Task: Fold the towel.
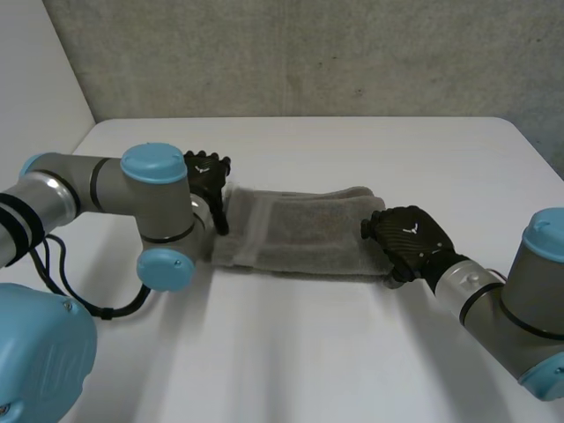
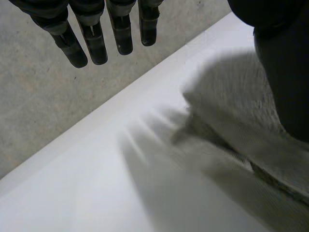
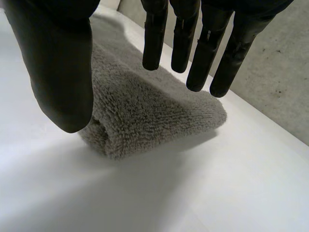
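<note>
Here the towel (image 1: 300, 231), folded into a long grey strip, lies across the middle of the white table (image 1: 308, 352), its long edges roughly parallel to the table's far edge. The left hand (image 1: 207, 172) is at the strip's left end, its fingers (image 2: 91, 43) straight and set apart from the thumb, holding nothing. The right hand (image 1: 407, 233) hangs over the right end (a thick, rounded fold), fingers (image 3: 154, 38) straight and apart from the thumb, gripping nothing. Bare tabletop spreads before and behind the towel.
</note>
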